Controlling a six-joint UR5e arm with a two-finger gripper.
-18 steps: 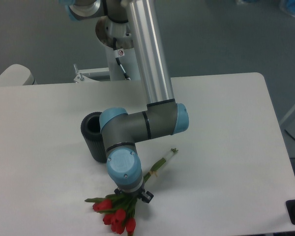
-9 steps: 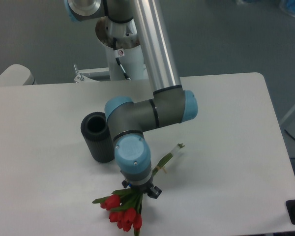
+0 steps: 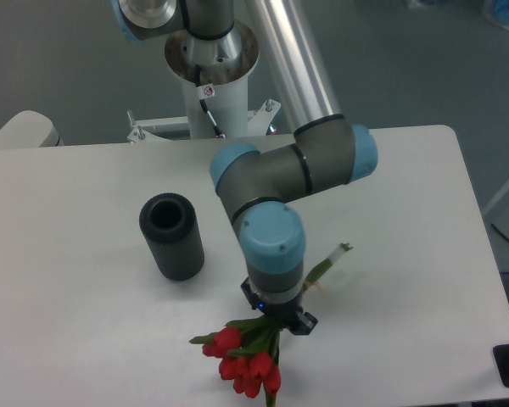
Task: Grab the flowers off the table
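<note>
One small bunch of red tulips with green stems and leaves (image 3: 248, 360) hangs near the front edge of the large flat white tabletop with rounded corners (image 3: 76, 339), its blooms pointing down toward that edge and its pale stem end sticking out up and to the right behind the wrist. About seven red heads show; the exact count is unclear. The one two-finger gripper (image 3: 277, 326) sits at the middle of the bunch, its fingers showing below the blue-capped wrist, closed around the stems and holding the bunch. One black ribbed cylinder (image 3: 171, 236) stands left of the bunch, well apart from it.
</note>
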